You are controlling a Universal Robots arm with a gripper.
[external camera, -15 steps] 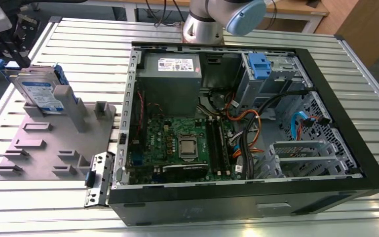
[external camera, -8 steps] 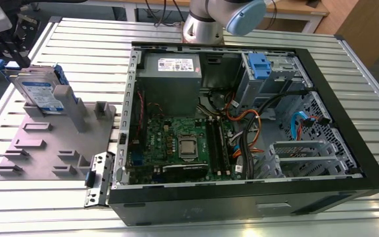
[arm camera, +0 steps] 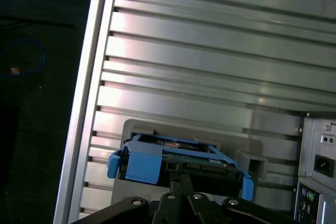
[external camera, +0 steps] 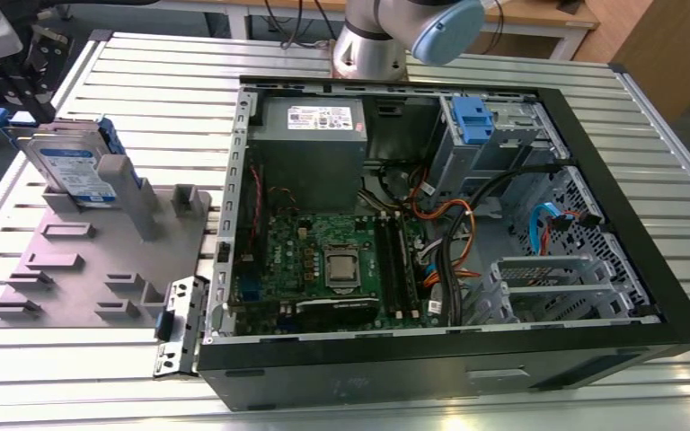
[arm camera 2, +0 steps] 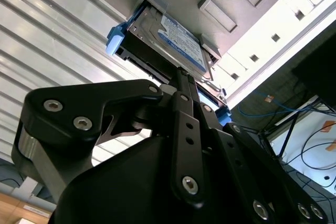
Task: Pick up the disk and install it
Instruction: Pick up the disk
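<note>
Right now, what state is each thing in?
disk: upright in the gray holder, not yet installed
gripper: at the disk's upper edge
gray holder: flat on the table, carrying the disk
computer case: lying on its side, open, inside exposed
blue bracket: seated in the case's drive bay

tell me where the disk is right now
The disk stands on edge in the grey holder at the exterior view's left, beside the open computer case, the end effector at its top edge.

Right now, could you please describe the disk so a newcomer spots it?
On the exterior view's left, beside the open computer case, lies a grey fixture plate. The disk stands on edge at its far end: silver, white-and-blue label, blue rails.
</note>
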